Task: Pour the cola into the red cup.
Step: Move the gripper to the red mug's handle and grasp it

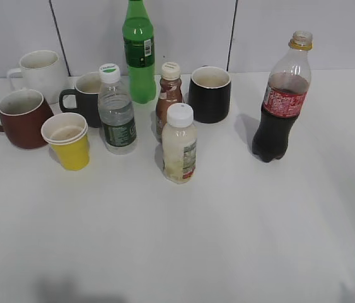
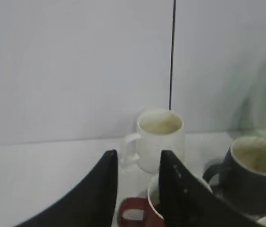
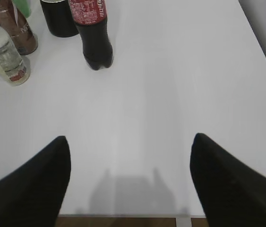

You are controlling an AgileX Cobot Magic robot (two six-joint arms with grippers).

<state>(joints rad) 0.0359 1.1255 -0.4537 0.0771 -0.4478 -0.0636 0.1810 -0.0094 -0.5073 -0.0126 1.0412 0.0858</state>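
The cola bottle point(image 1: 282, 100) stands upright at the right of the table, capped, with a red label and dark liquid; it also shows in the right wrist view point(image 3: 92, 30). The red cup point(image 1: 19, 118) stands at the far left, handle to the left; its handle and rim show in the left wrist view point(image 2: 142, 210). Neither gripper shows in the exterior view. My left gripper point(image 2: 138, 158) is open and empty short of the red cup's handle. My right gripper point(image 3: 130, 144) is wide open and empty over the table's near edge, well short of the cola.
A white mug point(image 1: 40, 72), two black mugs point(image 1: 86, 96) point(image 1: 210, 93), a yellow paper cup point(image 1: 68, 140), a water bottle point(image 1: 115, 110), a green bottle point(image 1: 139, 50), a small brown bottle point(image 1: 168, 95) and a pale drink bottle point(image 1: 179, 145) crowd the left and middle.
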